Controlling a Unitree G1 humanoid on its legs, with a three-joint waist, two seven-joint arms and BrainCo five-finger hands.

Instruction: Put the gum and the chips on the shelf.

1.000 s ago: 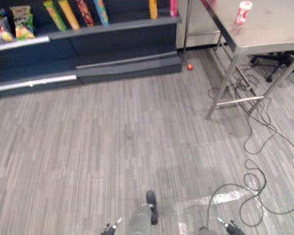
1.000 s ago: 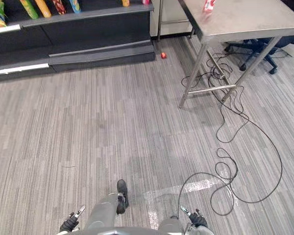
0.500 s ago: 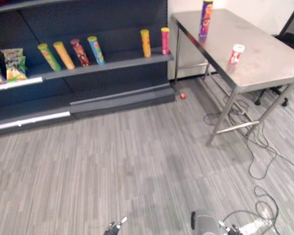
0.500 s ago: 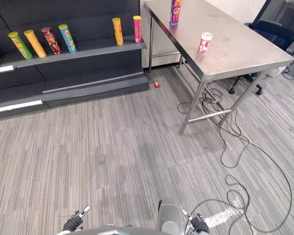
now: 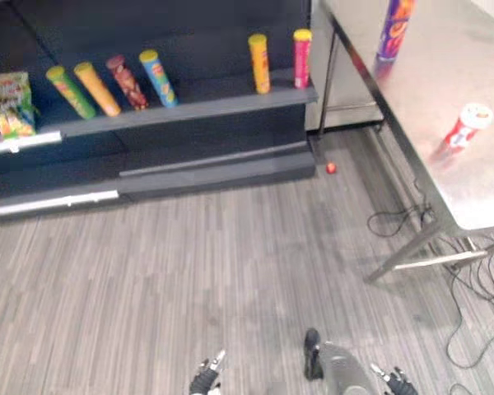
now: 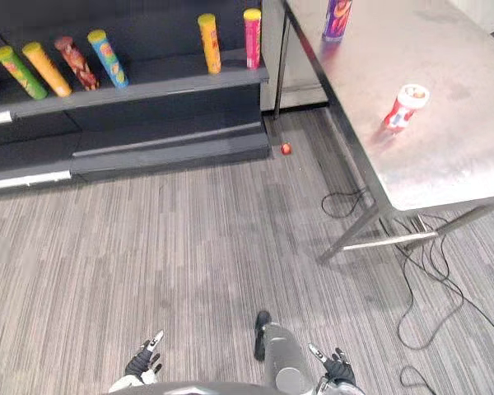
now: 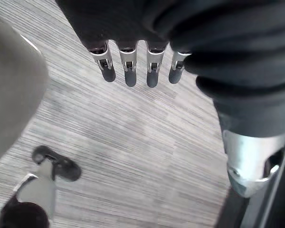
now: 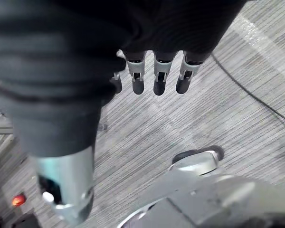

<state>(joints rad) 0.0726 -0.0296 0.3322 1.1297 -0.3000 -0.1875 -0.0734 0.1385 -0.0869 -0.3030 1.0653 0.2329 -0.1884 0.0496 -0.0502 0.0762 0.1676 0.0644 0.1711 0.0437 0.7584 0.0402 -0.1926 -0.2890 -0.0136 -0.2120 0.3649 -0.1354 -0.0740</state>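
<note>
two hands hang low over the grey striped floor [image 6: 189,247], well apart from the goods. the left hand [image 6: 145,362] and the right hand [image 6: 337,370] each hold nothing. in the left wrist view the fingers [image 7: 129,71] point down in a loose, straight row with small gaps between them. in the right wrist view the fingers [image 8: 160,80] hang the same way, slack and apart, above bare floor.

the gum [image 6: 405,107], a red container with a white lid, stands on the steel worktop [image 6: 453,148] near its middle. the chips [image 6: 337,16], a purple tube, stand farther back on the same worktop, close to the edge that faces the shelf [image 6: 173,82]. neither is on the shelf yet.

the dark shelf carries a slanted row of four: a green tube [image 6: 16,72], an orange tube [image 6: 45,68], a dark red tube [image 6: 74,62] and a blue tube [image 6: 107,58]. farther right, near the shelf's end, a yellow tube [image 6: 209,43] and a pink tube [image 6: 252,38] stand just beside each other. a green snack bag [image 5: 11,103] sits left of the row. a small red thing [image 6: 286,149] lies on the floor at the shelf's foot.
</note>
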